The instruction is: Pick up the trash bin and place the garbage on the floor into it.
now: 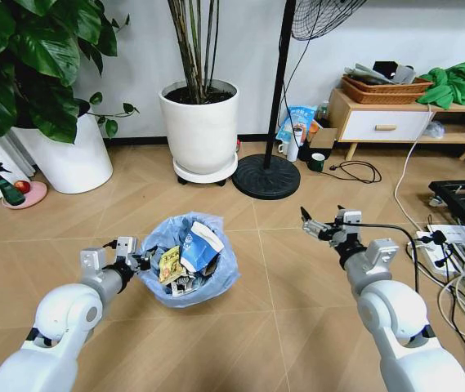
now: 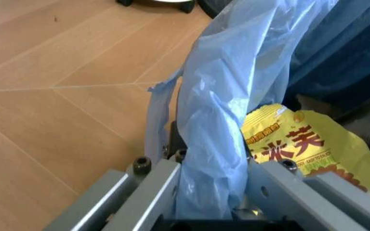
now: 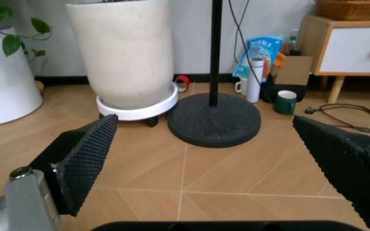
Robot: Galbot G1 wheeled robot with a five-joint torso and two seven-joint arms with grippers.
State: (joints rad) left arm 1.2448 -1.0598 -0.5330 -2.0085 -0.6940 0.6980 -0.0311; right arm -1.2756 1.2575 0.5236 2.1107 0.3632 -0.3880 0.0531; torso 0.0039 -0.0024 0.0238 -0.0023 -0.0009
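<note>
Left gripper (image 1: pixel 136 263) clamps the blue-bagged round black trash bin's (image 1: pixel 225 278) rim, garbage (image 1: pixel 190 255) already inside, wooden herringbone floor (image 1: pixel 297 278) apparently litter-free; right gripper (image 1: pixel 320 226) hangs spread, empty.

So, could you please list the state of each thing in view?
Small round black bin with blue bag: upright, filled with litter.
Yellow wrapper: inside the bin.
Blue-white packet: inside the bin.
Left end effector: shut on the bag rim.
Right end effector: open, empty.

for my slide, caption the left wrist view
Left gripper clamped on the trash bin bag rim, yellow wrapper inside.
</note>
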